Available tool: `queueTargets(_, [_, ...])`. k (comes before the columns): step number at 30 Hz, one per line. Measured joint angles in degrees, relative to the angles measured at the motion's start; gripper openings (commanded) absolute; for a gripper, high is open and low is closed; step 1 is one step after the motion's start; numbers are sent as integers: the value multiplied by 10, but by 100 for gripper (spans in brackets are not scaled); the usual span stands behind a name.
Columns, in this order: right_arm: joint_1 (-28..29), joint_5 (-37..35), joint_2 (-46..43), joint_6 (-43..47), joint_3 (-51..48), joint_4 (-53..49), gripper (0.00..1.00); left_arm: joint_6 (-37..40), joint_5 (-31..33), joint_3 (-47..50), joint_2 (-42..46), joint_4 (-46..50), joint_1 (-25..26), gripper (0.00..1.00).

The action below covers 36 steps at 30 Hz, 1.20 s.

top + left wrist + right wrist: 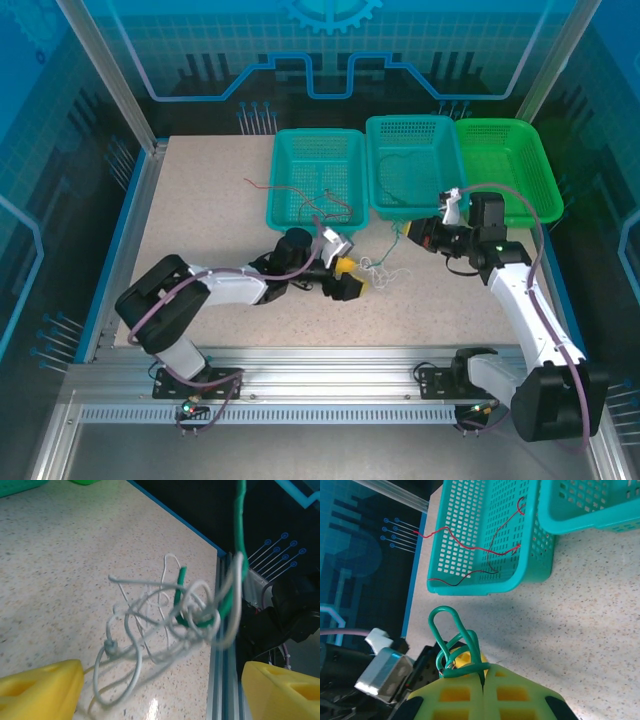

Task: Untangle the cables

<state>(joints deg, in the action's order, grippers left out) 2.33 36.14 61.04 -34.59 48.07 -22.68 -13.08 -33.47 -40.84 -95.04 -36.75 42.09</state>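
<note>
The right pincer (482,674) is clenched on the green cable (465,668) and holds its looped end up off the counter (200,220). From there the green cable runs down toward the near edge and into a messy knot with the white cable (111,647). The knot sits near the middle of the counter, just in front of the baskets.

The left pincer (160,682) is released, with its yellow fingers wide apart. The knot lies right ahead of it, between the two fingers. So the left arm is nearer to the white cable. I think it should grab that and pull away from the right pincer.

Three baskets stand along the far edge. The left teal basket (300,160) has red cables (485,550) in it, and one hangs out over its side. The middle teal basket (430,150) seems to hold a thin dark cable. The green basket (510,170) is nearest the far right corner.
</note>
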Motion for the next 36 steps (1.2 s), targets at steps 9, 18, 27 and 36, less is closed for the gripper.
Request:
queueTargets(9, [1,12,0,-21,9,-3,0,-3,4,-33,-45,-26,9,0])
queueTargets(18, [-136,25,-29,-87,19,0,0,-21,95,8,-20,-21,8,0])
queueTargets(27, [-290,39,-31,-156,22,32,0,-40,169,97,34,55,-4,0])
queueTargets(36, [-351,32,-11,-177,23,44,0,-39,222,137,94,117,-19,0])
